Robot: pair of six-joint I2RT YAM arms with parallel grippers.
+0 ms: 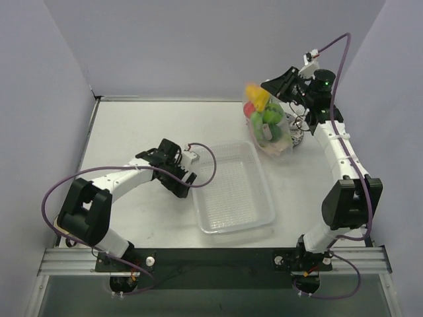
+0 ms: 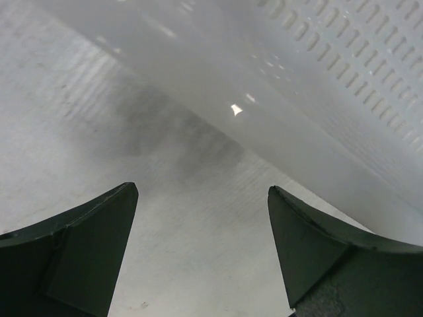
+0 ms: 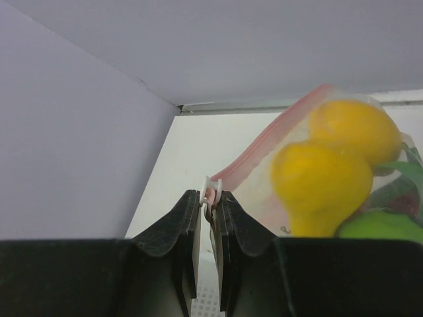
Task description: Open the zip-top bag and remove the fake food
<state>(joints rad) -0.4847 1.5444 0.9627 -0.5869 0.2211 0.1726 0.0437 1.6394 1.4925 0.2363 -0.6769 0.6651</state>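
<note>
My right hand (image 3: 211, 198) pinches the zip-top bag (image 3: 261, 181) at its strip, upper right; fake food (image 3: 322, 181) inside. My left hand (image 2: 201, 191) gapes wide beside the tray (image 2: 310, 112).

bright even light; glare spot on tray (image 2: 236, 109), fake food (image 3: 320, 185) blurred

I see the zip-top bag (image 1: 276, 146) hanging at the far right of the table (image 1: 145, 125) — clear, crinkled plastic, its pinkish zip strip (image 3: 264, 142) slanting up from a white tab (image 3: 211, 185) pinched in my right gripper (image 3: 210, 198). The fake food (image 1: 264, 115) sits inside it — glossy yellow pieces on top, red and green ones bunched below against the film.
</note>
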